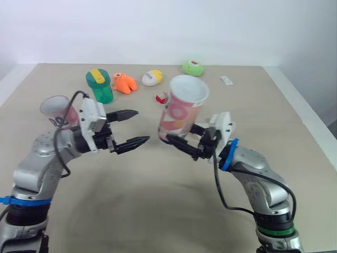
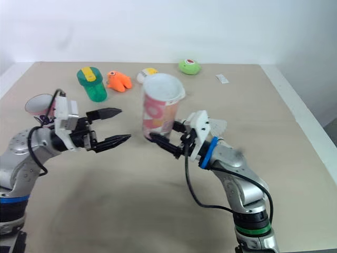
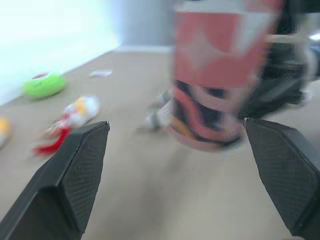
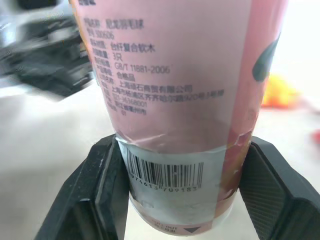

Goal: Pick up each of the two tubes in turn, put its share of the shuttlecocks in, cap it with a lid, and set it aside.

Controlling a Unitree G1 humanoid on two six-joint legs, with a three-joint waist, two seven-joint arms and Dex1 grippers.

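Observation:
A pink printed tube [image 1: 182, 108] with a white top is held upright above the table, and my right gripper [image 1: 181, 140] is shut on its lower end. In the right wrist view the black fingers [image 4: 104, 190] clamp the tube [image 4: 175, 75] just at its barcode. My left gripper [image 1: 135, 128] hovers open a short way left of the tube, fingers pointing at it, nothing between them. The left wrist view shows the tube [image 3: 220, 75] ahead of the open fingers [image 3: 75, 170]. A second pink tube [image 1: 57, 112] stands at the far left, behind my left arm.
Along the back of the table lie a green bottle [image 1: 100, 85], an orange toy [image 1: 125, 83], a white and yellow toy [image 1: 151, 77], a green toy [image 1: 192, 67] and a small white tag [image 1: 226, 80]. A small red item [image 1: 160, 98] lies behind the held tube.

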